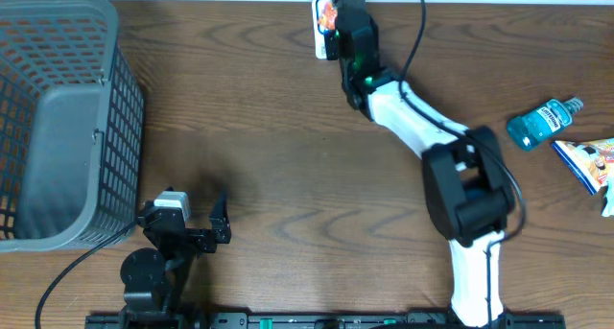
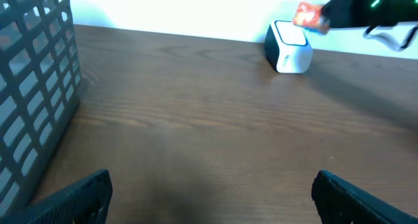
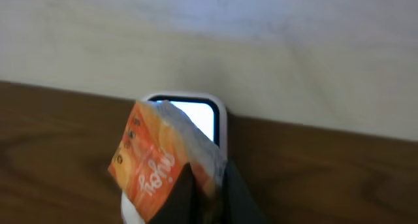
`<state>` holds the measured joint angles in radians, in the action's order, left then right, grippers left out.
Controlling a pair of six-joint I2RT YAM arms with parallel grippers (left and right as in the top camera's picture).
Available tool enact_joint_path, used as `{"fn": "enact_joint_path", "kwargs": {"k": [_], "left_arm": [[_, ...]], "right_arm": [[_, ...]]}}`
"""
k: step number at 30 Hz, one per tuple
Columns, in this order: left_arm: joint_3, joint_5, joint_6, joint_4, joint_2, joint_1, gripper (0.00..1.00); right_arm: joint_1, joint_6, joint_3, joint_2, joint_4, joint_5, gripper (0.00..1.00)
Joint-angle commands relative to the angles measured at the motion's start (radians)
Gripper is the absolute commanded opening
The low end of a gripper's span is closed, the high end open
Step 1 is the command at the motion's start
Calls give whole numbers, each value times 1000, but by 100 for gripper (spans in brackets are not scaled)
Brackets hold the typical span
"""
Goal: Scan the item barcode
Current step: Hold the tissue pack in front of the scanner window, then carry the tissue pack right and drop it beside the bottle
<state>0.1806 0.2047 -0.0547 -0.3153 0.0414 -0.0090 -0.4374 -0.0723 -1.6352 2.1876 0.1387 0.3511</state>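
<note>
An orange snack packet (image 3: pixel 153 159) is pinched between the fingers of my right gripper (image 3: pixel 209 185), which is shut on it. The packet hangs just in front of the lit window of the white barcode scanner (image 3: pixel 221 123). From overhead, the scanner (image 1: pixel 321 36) stands at the table's far edge, with the packet (image 1: pixel 329 14) and right gripper (image 1: pixel 340 24) over it. In the left wrist view the scanner (image 2: pixel 289 48) and packet (image 2: pixel 307 16) show at far right. My left gripper (image 1: pixel 189 217) rests near the front left, open and holding nothing, with its fingers (image 2: pixel 85 194) wide apart.
A grey plastic basket (image 1: pixel 125 108) fills the left side, and its wall (image 2: pixel 32 87) stands close to the left gripper. A blue bottle (image 1: pixel 542 123) and another printed packet (image 1: pixel 587 158) lie at the right edge. Bare wooden tabletop (image 1: pixel 269 156) lies between the arms.
</note>
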Motion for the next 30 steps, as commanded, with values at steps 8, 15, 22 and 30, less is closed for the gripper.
{"fn": "enact_joint_path", "kwargs": {"k": [8, 15, 22, 30], "left_arm": [[12, 5, 6, 1, -4, -3, 98], [12, 5, 6, 1, -4, -3, 98], [12, 5, 6, 1, -4, -3, 98], [12, 5, 6, 1, -4, -3, 98]], "right_arm": [[-3, -205, -8, -119, -494, 6, 1], [-3, -249, -4, -119, -849, 17, 1], [11, -249, -4, -119, -1048, 95, 1], [67, -249, -4, -119, -1245, 175, 1]]}}
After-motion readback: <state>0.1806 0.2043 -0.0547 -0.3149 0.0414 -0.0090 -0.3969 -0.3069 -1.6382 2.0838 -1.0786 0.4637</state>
